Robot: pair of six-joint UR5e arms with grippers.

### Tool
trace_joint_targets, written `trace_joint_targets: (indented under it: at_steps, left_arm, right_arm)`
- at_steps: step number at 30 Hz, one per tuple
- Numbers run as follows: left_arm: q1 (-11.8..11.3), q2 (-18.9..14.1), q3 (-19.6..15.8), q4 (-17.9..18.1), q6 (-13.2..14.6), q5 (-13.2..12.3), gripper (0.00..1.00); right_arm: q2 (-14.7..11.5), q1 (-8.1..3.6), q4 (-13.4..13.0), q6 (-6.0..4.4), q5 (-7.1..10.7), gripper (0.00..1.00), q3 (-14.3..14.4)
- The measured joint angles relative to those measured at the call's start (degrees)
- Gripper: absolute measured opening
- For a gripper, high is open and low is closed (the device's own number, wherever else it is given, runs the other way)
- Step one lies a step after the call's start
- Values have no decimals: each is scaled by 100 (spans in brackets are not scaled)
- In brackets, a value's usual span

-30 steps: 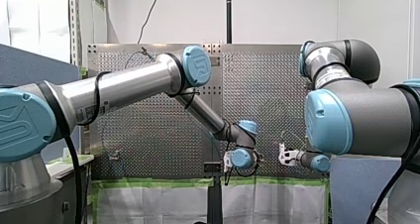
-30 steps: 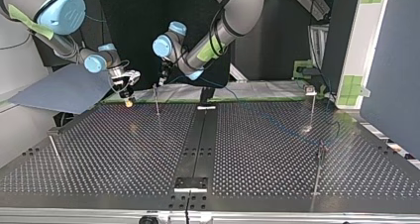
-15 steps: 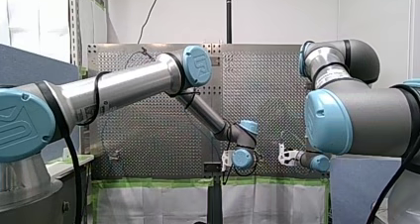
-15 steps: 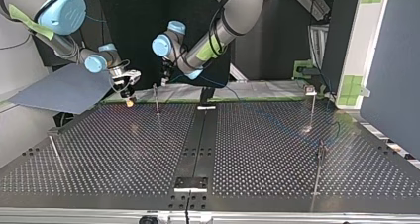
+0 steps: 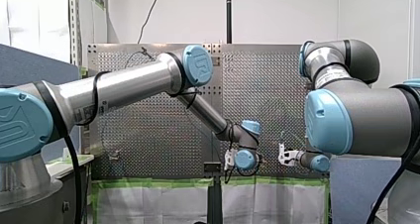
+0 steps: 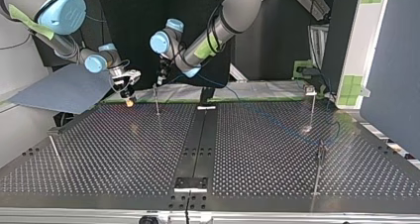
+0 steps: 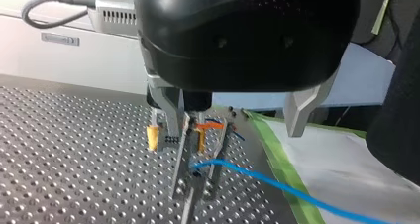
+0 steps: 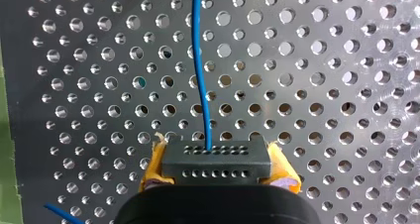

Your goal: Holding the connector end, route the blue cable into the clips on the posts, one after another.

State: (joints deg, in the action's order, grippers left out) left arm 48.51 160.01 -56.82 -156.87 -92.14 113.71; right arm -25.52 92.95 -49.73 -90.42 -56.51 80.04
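Fingers (image 8: 152,170) of my right gripper (image 8: 215,154) are clamped on the black connector (image 8: 216,165) above the counter (image 8: 322,85), my left gripper's (image 7: 236,130) stand apart over the nearest post (image 7: 189,187), where I judge the blue cable (image 7: 257,177) is just meeting its clip (image 7: 196,166), with one other post (image 6: 312,107) yet to do.

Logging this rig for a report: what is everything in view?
perforated table: one, grey, under everything
blue cable: one, blue, from the connector over the table
connector: one, black, at the cable's end
posts with clips: four, metal, on the table
sheet: one, blue-grey, top view's left, beyond the table
green tape: one strip, green, table's edge near the arms
my left gripper: one, black, metal fingers, open beside a post
my right gripper: one, yellow pads, shut on the connector
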Motion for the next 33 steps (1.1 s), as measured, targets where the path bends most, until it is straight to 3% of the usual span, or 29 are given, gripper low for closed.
trace_joint_targets:
  at_steps: [25,33]
  left_arm:
    - [13,-3,3,79,-103,42,99]
    - [20,-3,1,104,-174,191,99]
  right_arm:
    - [1,-2,21,-4,4,0,-1]
    - [0,7,23,-4,6,0,0]
